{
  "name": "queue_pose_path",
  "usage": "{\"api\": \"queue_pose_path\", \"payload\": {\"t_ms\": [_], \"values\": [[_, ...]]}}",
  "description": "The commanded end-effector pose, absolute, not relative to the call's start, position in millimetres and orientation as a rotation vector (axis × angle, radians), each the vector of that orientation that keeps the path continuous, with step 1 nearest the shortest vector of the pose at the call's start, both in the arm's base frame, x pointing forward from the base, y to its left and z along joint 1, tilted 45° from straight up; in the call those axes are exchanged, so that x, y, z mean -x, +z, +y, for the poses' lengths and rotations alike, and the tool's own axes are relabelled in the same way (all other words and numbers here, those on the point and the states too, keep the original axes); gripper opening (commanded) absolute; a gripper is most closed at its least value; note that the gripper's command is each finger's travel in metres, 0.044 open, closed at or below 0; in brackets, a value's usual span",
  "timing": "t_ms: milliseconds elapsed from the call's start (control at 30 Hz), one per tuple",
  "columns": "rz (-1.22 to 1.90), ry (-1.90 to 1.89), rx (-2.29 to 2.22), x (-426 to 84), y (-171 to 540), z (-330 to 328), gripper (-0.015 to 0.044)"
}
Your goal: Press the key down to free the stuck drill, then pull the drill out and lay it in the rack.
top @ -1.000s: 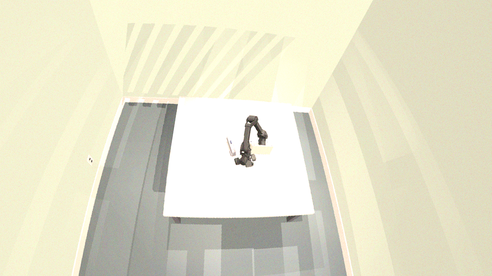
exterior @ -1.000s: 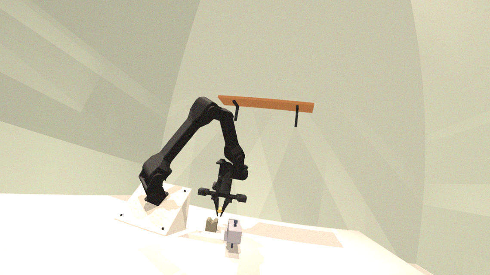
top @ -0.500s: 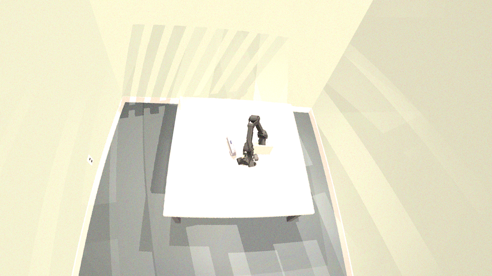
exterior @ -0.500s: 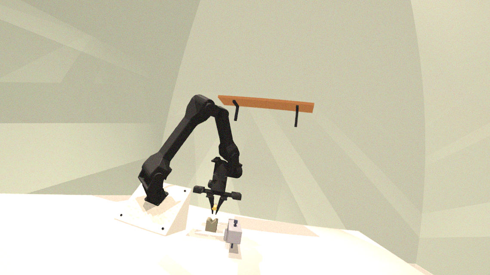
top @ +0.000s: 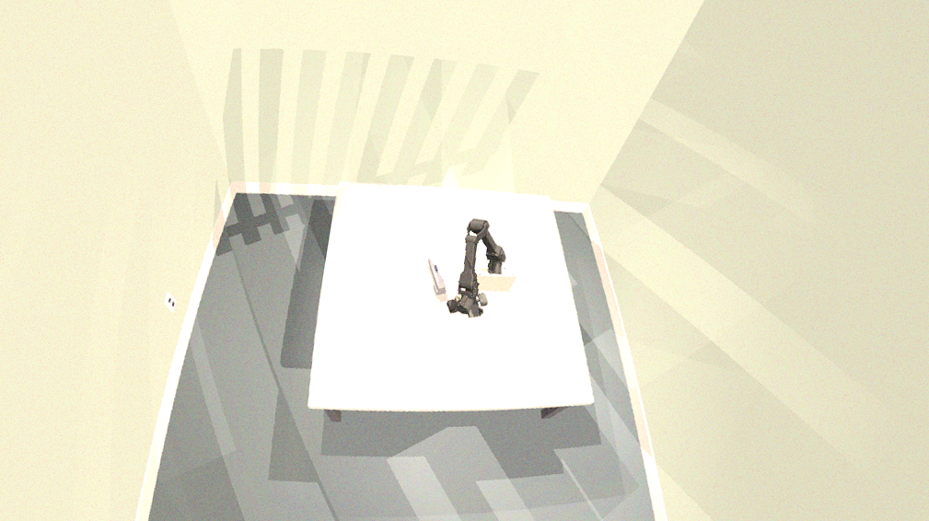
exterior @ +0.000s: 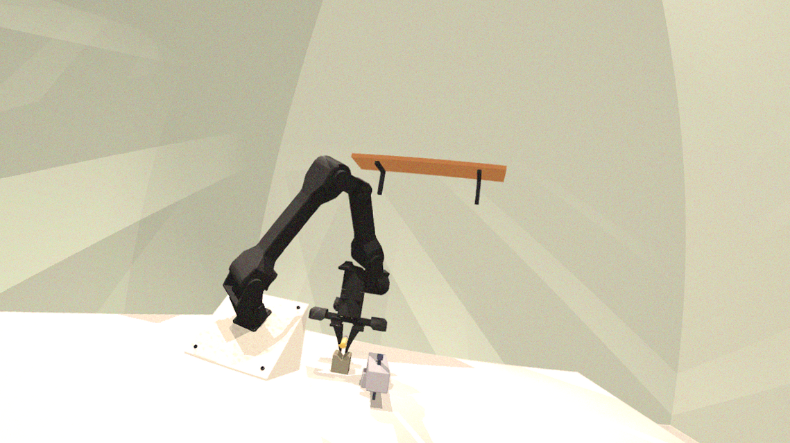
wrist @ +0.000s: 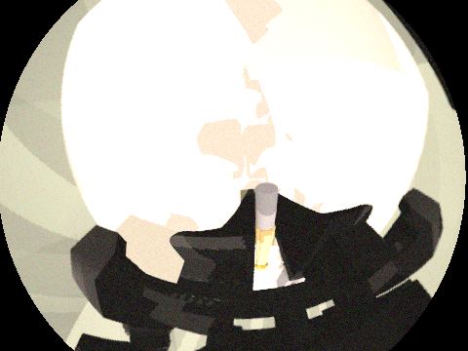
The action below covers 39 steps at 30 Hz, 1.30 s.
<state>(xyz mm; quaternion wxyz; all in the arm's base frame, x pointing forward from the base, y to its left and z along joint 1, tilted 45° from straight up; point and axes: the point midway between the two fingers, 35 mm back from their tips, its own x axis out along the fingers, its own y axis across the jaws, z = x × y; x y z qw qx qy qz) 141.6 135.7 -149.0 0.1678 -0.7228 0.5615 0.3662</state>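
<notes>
My gripper (exterior: 343, 350) (wrist: 257, 191) points down, shut on the drill (exterior: 343, 342) (wrist: 264, 244), a thin rod with a grey end and a yellow part. The rack (exterior: 340, 363) is a small olive block with a notched top. The fingertips are at its top in the exterior view; I cannot tell whether the drill touches it. Only a sliver of the rack (wrist: 244, 193) shows behind a finger in the wrist view. The lilac-grey housing (exterior: 376, 373) (top: 438, 277) stands beside the rack, apart from the drill. A dark tab (exterior: 380, 358), perhaps the key, is on its top.
The arm's white base block (exterior: 285, 352) (top: 495, 282) stands on the white table (top: 386, 354) (exterior: 117, 395), on the rack's other side from the housing. An orange shelf (exterior: 431, 166) is on the wall, well beyond the table.
</notes>
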Motion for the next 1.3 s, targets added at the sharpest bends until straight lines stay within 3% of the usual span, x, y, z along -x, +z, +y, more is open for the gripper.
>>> {"api": "queue_pose_path", "payload": {"t_ms": [0,1267], "values": [[1.589,1.044,2.066,-142.5,-151.7,133.3,0.0],[1.59,1.042,2.067,-146.4,-170.9,112.7,0.0]]}}
